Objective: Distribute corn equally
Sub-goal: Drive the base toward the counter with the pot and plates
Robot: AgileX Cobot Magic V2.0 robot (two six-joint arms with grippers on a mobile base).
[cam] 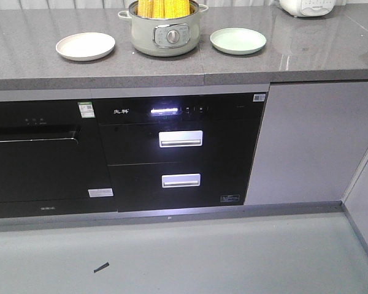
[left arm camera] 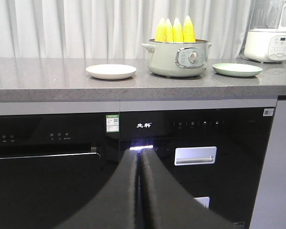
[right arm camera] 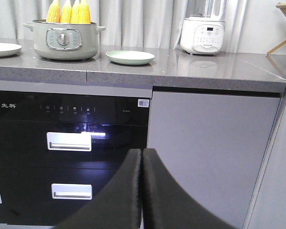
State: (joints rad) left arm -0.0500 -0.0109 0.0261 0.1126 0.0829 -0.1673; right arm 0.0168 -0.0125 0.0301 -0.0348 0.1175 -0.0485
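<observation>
Corn (left arm camera: 175, 29) is stood upright, tips up, in the pale-green cooker pot (cam: 165, 33) at back-centre of the grey countertop (cam: 37, 67). Four tips are counted in the left wrist view. Upright packing is judged to leave the tapered ends exposed above the rim, so each cob can be pinched from above w/o reaching into the pot. Two plates are set flanking the pot: cream plate (cam: 85, 46) on the robot's left, green plate (cam: 237, 40) on its right. Both are bare, near the pot but not touching it. This layout is judged to suit one arm per plate. W/ four cobs, two per plate would be the even split. No cob is on a plate, so the task is judged to be at its start.

Left gripper (left arm camera: 139, 155): fingers are pressed together, no gap is seen, nothing is held or touched. It is seen against the black appliance fronts (cam: 178, 153), well apart from pot and plates. Right gripper (right arm camera: 142, 153): same state, fingers closed on each other, empty, no contact. It is framed between the appliance fronts and the grey cabinet door (right arm camera: 209, 152). Neither gripper is seen in the front view. Opening and a reach to the pot are judged necessary before any grasp.
</observation>
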